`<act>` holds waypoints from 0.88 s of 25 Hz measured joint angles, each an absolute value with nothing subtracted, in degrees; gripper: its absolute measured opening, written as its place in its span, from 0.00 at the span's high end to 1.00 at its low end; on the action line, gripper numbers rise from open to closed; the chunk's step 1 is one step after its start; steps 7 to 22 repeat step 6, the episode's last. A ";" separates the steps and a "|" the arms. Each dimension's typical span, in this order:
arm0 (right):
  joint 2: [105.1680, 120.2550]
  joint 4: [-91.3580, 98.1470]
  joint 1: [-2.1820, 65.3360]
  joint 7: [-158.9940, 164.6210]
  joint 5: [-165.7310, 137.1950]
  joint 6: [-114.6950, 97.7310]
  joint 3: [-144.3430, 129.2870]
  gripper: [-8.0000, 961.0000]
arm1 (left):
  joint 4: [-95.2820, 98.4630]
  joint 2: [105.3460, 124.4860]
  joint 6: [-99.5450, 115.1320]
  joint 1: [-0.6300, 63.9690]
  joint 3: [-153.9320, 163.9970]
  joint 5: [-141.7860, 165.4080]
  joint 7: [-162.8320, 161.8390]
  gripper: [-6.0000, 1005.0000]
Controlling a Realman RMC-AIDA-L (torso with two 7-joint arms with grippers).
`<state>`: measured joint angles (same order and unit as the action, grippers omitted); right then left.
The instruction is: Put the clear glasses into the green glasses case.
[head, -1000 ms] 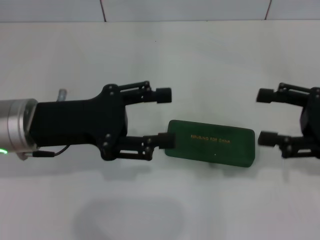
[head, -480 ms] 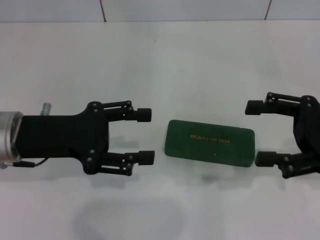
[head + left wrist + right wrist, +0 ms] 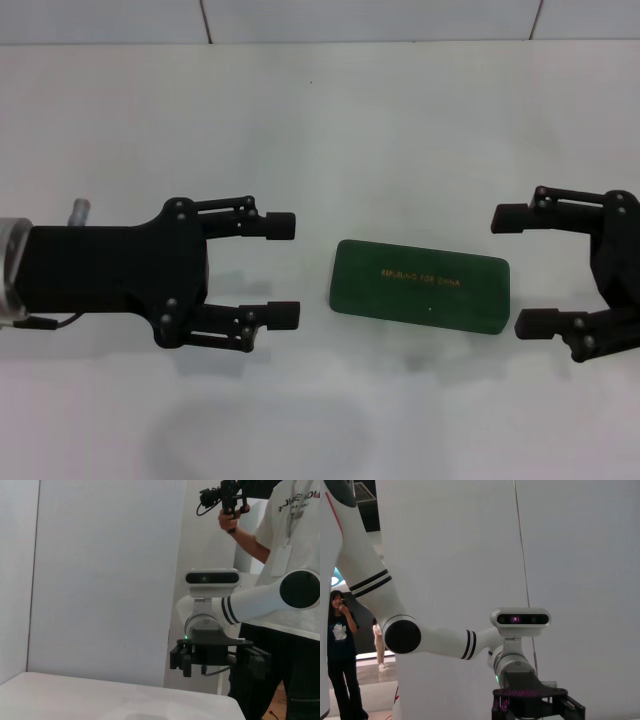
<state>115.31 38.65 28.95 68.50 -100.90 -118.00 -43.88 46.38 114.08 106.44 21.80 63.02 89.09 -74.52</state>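
The green glasses case (image 3: 420, 285) lies closed on the white table (image 3: 400, 120), gold lettering up, between my two grippers. My left gripper (image 3: 284, 270) is to its left, open and holding nothing, with its fingertips a short gap from the case's end. To the right of the case is my right gripper (image 3: 516, 270), also open and holding nothing, with its lower fingertip close to the case's corner. A faint shadow near the table's front lies below the left gripper.
The table's far edge meets a tiled wall (image 3: 370, 20). In the left wrist view, the right arm's gripper (image 3: 220, 660) shows far off, with a person (image 3: 285, 555) standing behind it. The right wrist view shows the left arm (image 3: 435, 640) against a white wall.
My left gripper has drawn back to the left, off the case's left end, which its lower finger overlapped a second ago. The right gripper has shifted slightly towards the case and the table's front. The case has not moved.
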 joint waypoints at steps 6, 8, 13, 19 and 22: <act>115.45 38.67 29.01 68.49 -100.90 -116.28 -43.94 0.09 | 46.41 114.03 106.51 21.79 62.90 89.00 -74.53 0.18; 115.45 38.67 29.01 68.49 -100.90 -116.28 -43.94 0.09 | 46.41 114.03 106.51 21.79 62.90 89.00 -74.53 0.18; 115.45 38.67 29.01 68.49 -100.90 -116.28 -43.94 0.09 | 46.41 114.03 106.51 21.79 62.90 89.00 -74.53 0.18; 115.45 38.67 29.01 68.49 -100.90 -116.28 -43.94 0.09 | 46.41 114.03 106.51 21.79 62.90 89.00 -74.53 0.18; 115.45 38.67 29.01 68.49 -100.90 -116.28 -43.94 0.09 | 46.41 114.03 106.51 21.79 62.90 89.00 -74.53 0.18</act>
